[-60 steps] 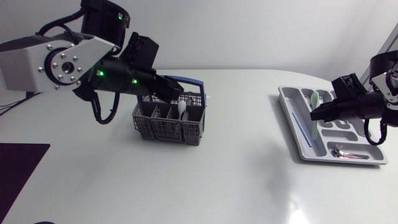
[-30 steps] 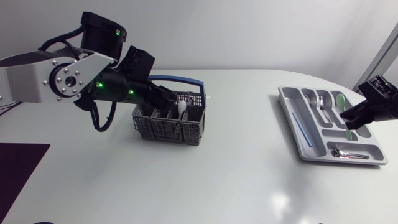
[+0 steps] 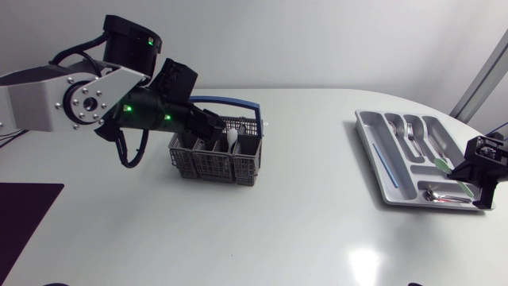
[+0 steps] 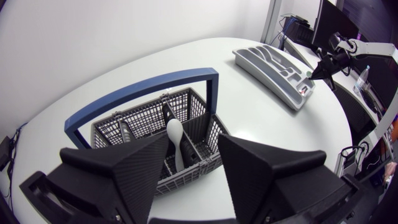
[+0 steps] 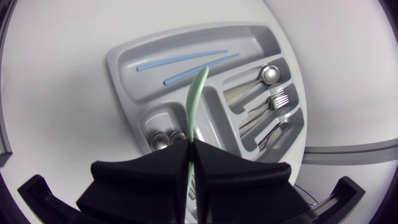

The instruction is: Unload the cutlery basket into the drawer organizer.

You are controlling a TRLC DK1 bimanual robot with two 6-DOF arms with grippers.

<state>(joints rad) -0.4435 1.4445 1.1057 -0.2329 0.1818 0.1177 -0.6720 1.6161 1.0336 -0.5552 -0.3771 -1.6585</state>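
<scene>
The grey cutlery basket with a blue handle stands left of the table's middle. A white spoon stands upright in it. My left gripper hangs just above the basket, open, and the spoon shows in the gap between its fingers, untouched. The grey drawer organizer lies at the right. My right gripper is at the organizer's near right corner, shut on a light green plastic utensil that points out over the compartments.
The organizer holds two blue straws in its long slot, metal forks and spoons in others, and small spoons in the short one. White tabletop lies between basket and organizer. A dark mat sits at the front left.
My right arm has swung right and toward the organizer's near corner, carrying the green utensil. The left arm dropped slightly toward the basket, then held still.
</scene>
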